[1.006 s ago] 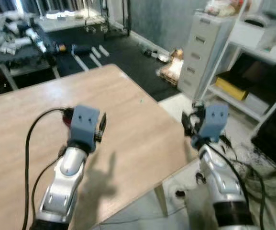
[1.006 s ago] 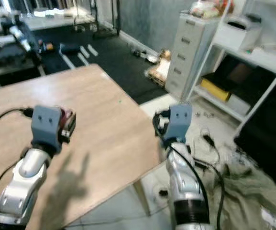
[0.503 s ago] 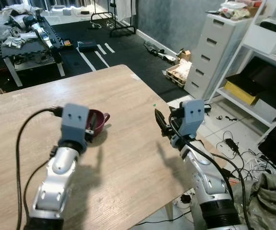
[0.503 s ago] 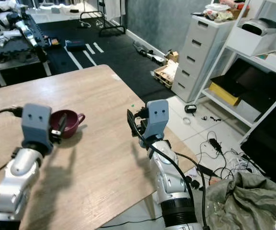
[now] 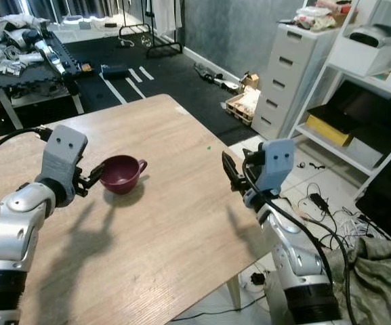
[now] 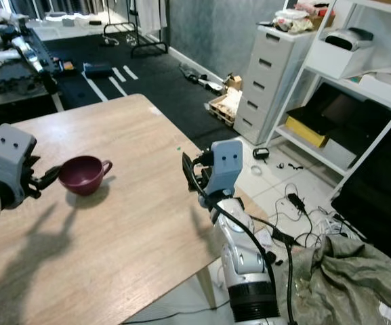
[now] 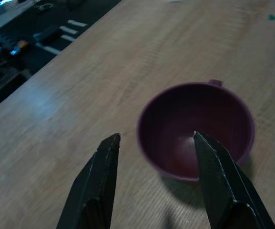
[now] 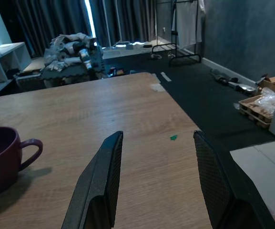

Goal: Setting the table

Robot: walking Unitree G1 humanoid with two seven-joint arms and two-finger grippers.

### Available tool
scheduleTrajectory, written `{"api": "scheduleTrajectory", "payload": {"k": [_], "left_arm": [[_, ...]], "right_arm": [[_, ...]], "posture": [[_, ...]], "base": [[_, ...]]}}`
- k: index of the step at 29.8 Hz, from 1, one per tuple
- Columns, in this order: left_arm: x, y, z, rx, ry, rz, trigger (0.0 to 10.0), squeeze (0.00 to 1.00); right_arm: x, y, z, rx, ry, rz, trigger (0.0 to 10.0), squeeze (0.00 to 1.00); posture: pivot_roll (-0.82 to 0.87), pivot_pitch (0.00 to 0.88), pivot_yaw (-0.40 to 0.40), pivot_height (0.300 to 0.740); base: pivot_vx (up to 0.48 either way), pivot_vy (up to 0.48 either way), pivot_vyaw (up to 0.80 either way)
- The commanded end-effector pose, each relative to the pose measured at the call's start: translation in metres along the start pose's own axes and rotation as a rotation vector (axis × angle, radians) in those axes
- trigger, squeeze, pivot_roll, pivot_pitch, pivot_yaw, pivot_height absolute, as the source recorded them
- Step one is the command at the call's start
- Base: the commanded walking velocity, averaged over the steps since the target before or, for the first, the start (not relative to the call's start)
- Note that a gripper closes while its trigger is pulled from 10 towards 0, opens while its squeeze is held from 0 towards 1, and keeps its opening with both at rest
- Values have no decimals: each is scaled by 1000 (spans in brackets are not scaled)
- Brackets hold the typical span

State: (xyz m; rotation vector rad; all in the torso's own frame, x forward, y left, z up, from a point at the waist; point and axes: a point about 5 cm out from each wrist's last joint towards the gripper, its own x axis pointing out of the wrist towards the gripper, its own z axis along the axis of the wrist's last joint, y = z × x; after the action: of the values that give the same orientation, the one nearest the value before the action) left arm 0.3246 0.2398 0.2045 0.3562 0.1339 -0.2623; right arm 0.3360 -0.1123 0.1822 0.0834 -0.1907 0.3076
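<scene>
A maroon cup [image 5: 122, 174] with its handle to the right stands upright on the wooden table [image 5: 181, 223]. My left gripper [image 5: 93, 178] is open just left of the cup, level with it, and holds nothing. In the left wrist view the cup [image 7: 197, 129] sits right beyond the spread fingers [image 7: 99, 186], one fingertip overlapping its rim. My right gripper [image 5: 228, 172] hovers open over the table's right edge, well right of the cup. The right wrist view shows the cup [image 8: 1, 157] far off to one side of its fingers [image 8: 101, 181].
The table's right edge and near corner border a white floor with cables [image 5: 327, 213] and a grey cloth [image 5: 385, 271]. A white drawer cabinet [image 5: 293, 68] and a shelf rack [image 5: 378, 101] stand to the right. A cluttered low bench [image 5: 26, 57] sits far back.
Half a second ago the left fingers were at the cup's rim; now the left gripper has drawn back to the left and the cup stands free. The head view has shifted too.
</scene>
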Motion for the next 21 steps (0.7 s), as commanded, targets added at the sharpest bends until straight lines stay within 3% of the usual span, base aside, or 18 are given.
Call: {"api": "scheduleTrajectory", "payload": {"k": [1,4,6,11,15,21], "left_arm": [[0,1,-1,37,10,-20,10000,0],[0,27,-1,144,13,163,10000,0],[-1,42,-2,138,21,259,10000,0],[2,49,-8,89,20,262,10000,0],[13,53,-16,-57,53,274,10000,0],[29,52,-10,-197,32,226,10000,0]], "right_arm": [[-3,1,-5,9,21,-2,10000,0],[-5,1,-4,11,21,-2,10000,0],[-6,1,-4,13,22,-3,10000,0],[-8,3,-5,15,31,4,10000,0],[-8,5,-2,16,24,9,10000,0],[-14,6,0,18,27,9,10000,0]], "posture": [[57,0,77,740],[53,0,76,740],[53,7,70,740],[49,17,64,740],[32,38,63,740],[21,63,69,740]], "base": [[0,0,0],[0,0,0],[0,0,0],[0,0,0],[0,0,0],[0,0,0]]}}
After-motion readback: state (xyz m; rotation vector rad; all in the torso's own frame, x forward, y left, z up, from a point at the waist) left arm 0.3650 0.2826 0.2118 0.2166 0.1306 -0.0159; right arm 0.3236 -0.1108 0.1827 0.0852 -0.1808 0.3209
